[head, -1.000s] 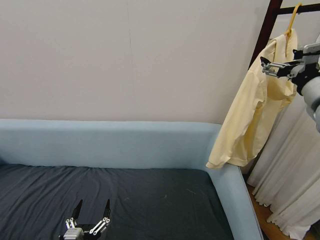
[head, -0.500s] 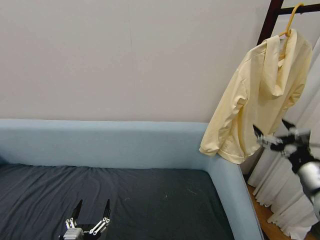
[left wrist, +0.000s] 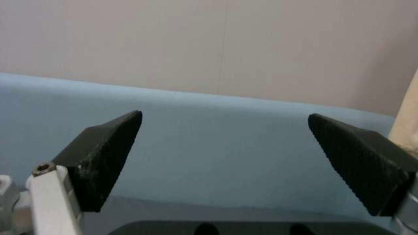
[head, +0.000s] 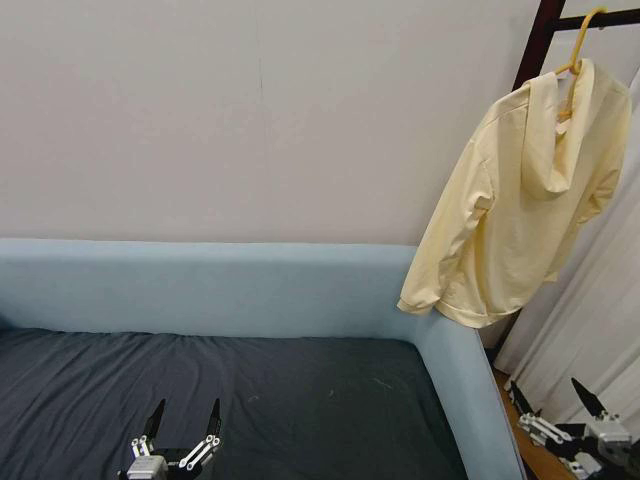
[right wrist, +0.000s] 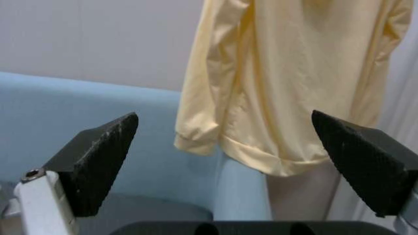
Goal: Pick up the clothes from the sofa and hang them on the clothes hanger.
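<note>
A pale yellow hoodie [head: 520, 210] hangs on a yellow hanger [head: 580, 35] hooked over a dark rack [head: 545, 30] at the upper right; its hem drapes just above the sofa's right arm. The right wrist view faces the hoodie [right wrist: 287, 83] from below. My right gripper [head: 560, 415] is low at the bottom right, beside the sofa, open and empty. My left gripper [head: 182, 425] rests open over the dark seat at the bottom left, holding nothing.
The light blue sofa [head: 220, 285] has a dark grey seat cushion [head: 300, 400]. White curtains [head: 590, 330] hang to the right behind the rack. A plain wall [head: 250, 110] stands behind the sofa.
My right gripper let go of the hoodie near the hanger and dropped down to the bottom right. The hoodie swung and now hangs freely. The left gripper stayed still.
</note>
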